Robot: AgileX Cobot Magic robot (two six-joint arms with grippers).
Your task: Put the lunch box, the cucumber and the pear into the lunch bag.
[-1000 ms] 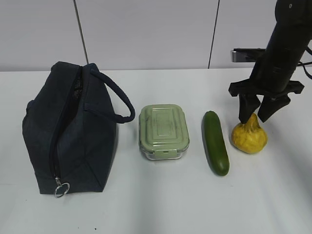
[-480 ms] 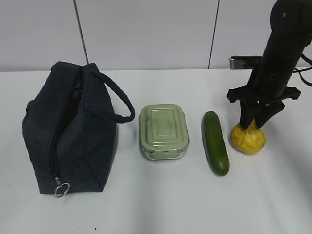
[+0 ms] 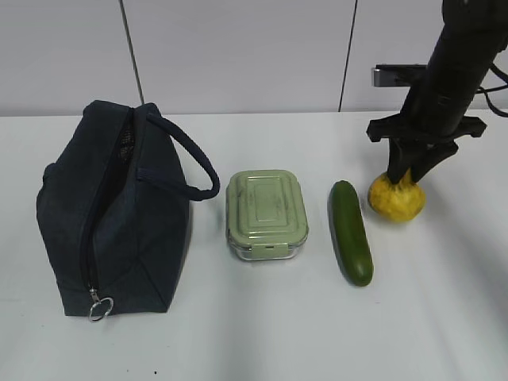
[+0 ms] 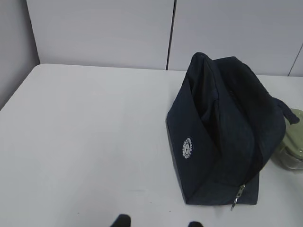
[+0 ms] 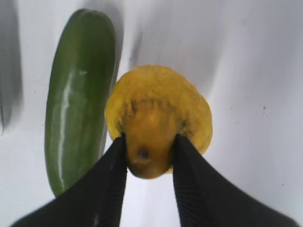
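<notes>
Right wrist view, right tool [image 5: 149, 163] pinching pear [image 5: 158, 106] by its narrow top, cucumber [image 5: 78, 94] just beside

A plain white table [image 3: 238, 333] is stretching across the scene, its matte top catching soft, even light and carrying only faint shadows. Behind it, pale grey wall panels [image 3: 238, 55] are rising straight from the table's far edge, split by thin dark vertical seams [image 3: 132, 51]. In the left wrist view the same panels [image 4: 99, 30] are closing off the back, with another grey panel [image 4: 16, 47] running along the table's left side.
</notes>
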